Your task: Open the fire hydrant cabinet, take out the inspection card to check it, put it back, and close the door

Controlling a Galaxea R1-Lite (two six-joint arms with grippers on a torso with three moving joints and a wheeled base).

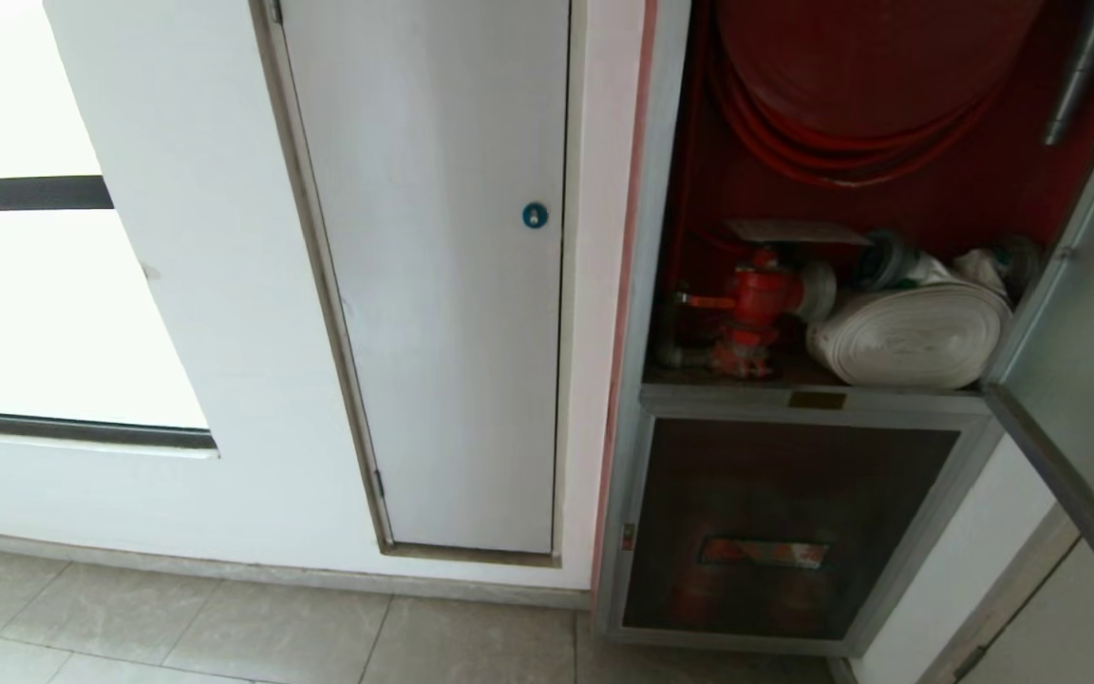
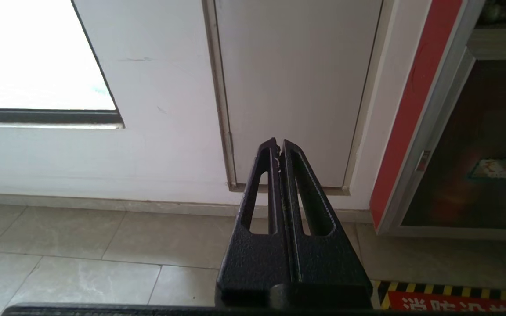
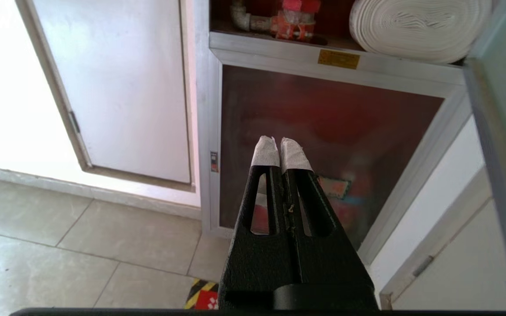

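The fire hydrant cabinet (image 1: 647,285) stands open, showing its red inside with a red hose reel (image 1: 870,66), a red valve (image 1: 756,304) and a rolled white hose (image 1: 908,332). The inspection card (image 1: 794,231) lies flat just above the valve. The door (image 1: 1079,380), dark glass in a silver frame, is swung out at the right. Neither arm shows in the head view. My left gripper (image 2: 278,147) is shut and empty, held low facing the white wall panel. My right gripper (image 3: 279,145), with white-taped tips, is shut and empty, facing the cabinet's lower glass panel (image 3: 323,131) below the valve (image 3: 294,19).
A white panel (image 1: 443,285) with a blue round lock (image 1: 535,216) sits left of the cabinet. A bright window (image 1: 34,304) is further left. Beige floor tiles (image 1: 224,627) lie below, with a yellow-black striped red floor sticker (image 2: 450,298) near the cabinet's foot. The open door's edge (image 3: 503,109) juts out at the right.
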